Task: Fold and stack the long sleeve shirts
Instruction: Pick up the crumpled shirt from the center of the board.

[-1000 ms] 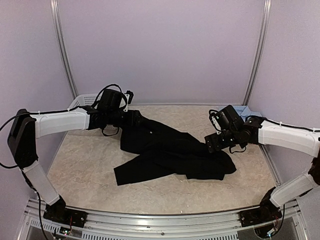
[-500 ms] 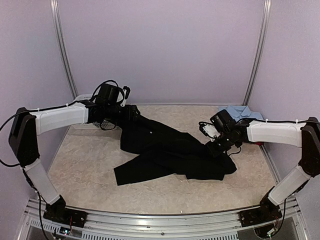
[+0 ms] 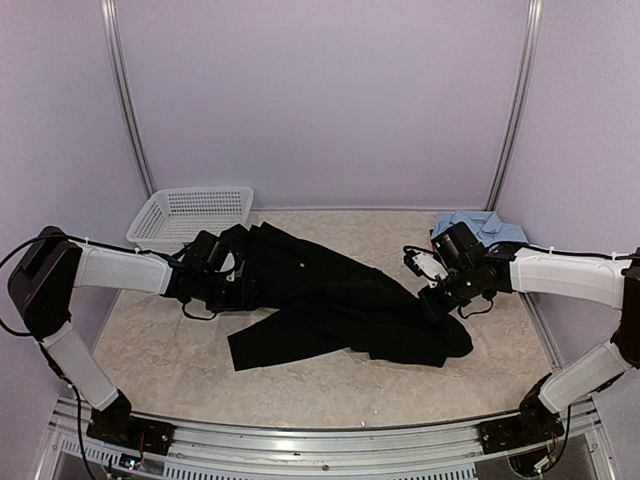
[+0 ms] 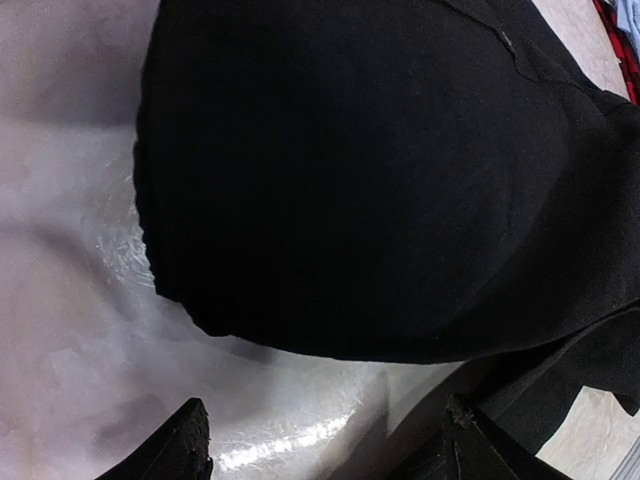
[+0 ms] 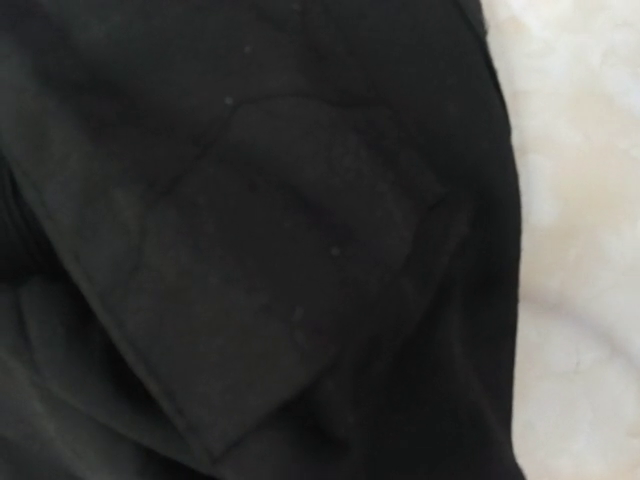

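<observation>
A large black long sleeve shirt (image 3: 330,295) lies rumpled across the middle of the table. My left gripper (image 3: 240,290) is low at its left edge. In the left wrist view this gripper (image 4: 325,450) is open, with bare table between its fingertips (image 4: 190,445) and the black cloth (image 4: 380,180) just ahead. My right gripper (image 3: 437,303) presses down into the shirt's right part. Black cloth (image 5: 250,250) fills its wrist view and hides the fingers, which are shut in the fabric. A folded light blue shirt (image 3: 482,224) lies at the back right. A red-and-black strip (image 4: 627,40) shows past the black shirt.
A white mesh basket (image 3: 190,213) stands at the back left, behind the left arm. Walls close in the table on three sides, and a metal rail (image 3: 320,440) runs along the near edge.
The left arm has swung forward from over the basket and dropped to the shirt's left edge, jaws still open. The right gripper has come down onto the shirt's right part and shut.
</observation>
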`<state>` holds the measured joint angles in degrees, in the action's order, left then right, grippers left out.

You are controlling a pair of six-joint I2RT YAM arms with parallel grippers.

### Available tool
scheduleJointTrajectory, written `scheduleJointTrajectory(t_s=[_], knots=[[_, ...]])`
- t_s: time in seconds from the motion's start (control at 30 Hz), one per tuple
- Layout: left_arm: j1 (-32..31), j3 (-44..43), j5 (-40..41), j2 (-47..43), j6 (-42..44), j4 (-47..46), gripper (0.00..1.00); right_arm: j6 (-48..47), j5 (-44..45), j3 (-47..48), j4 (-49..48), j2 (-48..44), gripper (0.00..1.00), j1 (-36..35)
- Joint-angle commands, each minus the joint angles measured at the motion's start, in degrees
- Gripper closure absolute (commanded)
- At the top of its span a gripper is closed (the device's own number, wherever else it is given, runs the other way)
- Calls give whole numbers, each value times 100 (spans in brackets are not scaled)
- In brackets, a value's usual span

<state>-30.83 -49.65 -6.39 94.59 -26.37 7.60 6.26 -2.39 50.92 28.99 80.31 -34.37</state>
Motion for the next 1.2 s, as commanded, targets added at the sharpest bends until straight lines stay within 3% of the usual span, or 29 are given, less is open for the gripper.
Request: scheduleJointTrajectory(t_s=[0.0,0.23,0.5,0.67,0.9,1.17], knots=[[-2,126,-592,102,-415,-1022,25,15,-98,-29,-37,107,100,-8],[-32,118,-549,321,-291,-1202,26,5,-98,-20,-63,103,100,-3],[-558,501,753,-567,2104,-1171,25,-64,-325,60,-160,167,100,-1],[-763,582,1537,-716,2994,-1053,25,-120,-500,267,-12,370,100,12],[-852,662,1769,-799,4114,-998,26,-275,-531,421,147,413,100,43],[-943,658,1816,-298,5099,-1006,27,-276,-574,519,179,319,100,80]])
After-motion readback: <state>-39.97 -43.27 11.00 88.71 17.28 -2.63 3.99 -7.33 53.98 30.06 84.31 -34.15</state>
